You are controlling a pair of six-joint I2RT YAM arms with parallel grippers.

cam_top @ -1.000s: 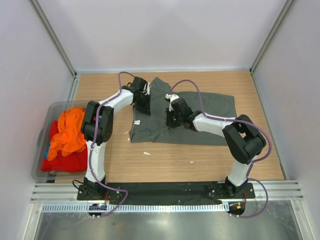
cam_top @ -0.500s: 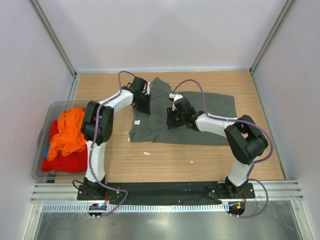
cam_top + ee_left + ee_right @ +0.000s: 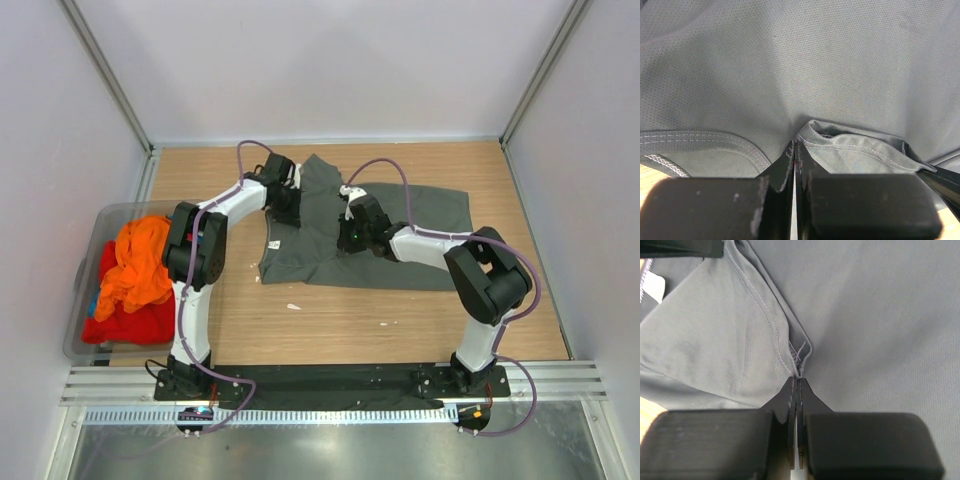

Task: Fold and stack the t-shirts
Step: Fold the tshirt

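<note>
A dark grey-green t-shirt (image 3: 400,240) lies spread across the middle of the table, partly folded at its left. My left gripper (image 3: 288,214) is shut on a folded hem of it near its upper left; the left wrist view shows the pinched cloth (image 3: 850,145) at the gripper (image 3: 796,146). My right gripper (image 3: 346,236) is shut on a stitched seam corner of the same shirt (image 3: 800,357); the gripper (image 3: 796,380) grips that corner. Orange (image 3: 140,262), red (image 3: 130,322) and a sliver of blue (image 3: 92,300) shirts lie in the bin.
The translucent grey plastic bin (image 3: 85,225) stands at the table's left edge. Small white scraps (image 3: 293,306) lie on the wooden table (image 3: 350,320) in front of the shirt. White walls and metal posts enclose the back and sides.
The left gripper has barely moved and the right has shifted slightly to the right, the shirt staying in place. The bin's shirts have not moved.
</note>
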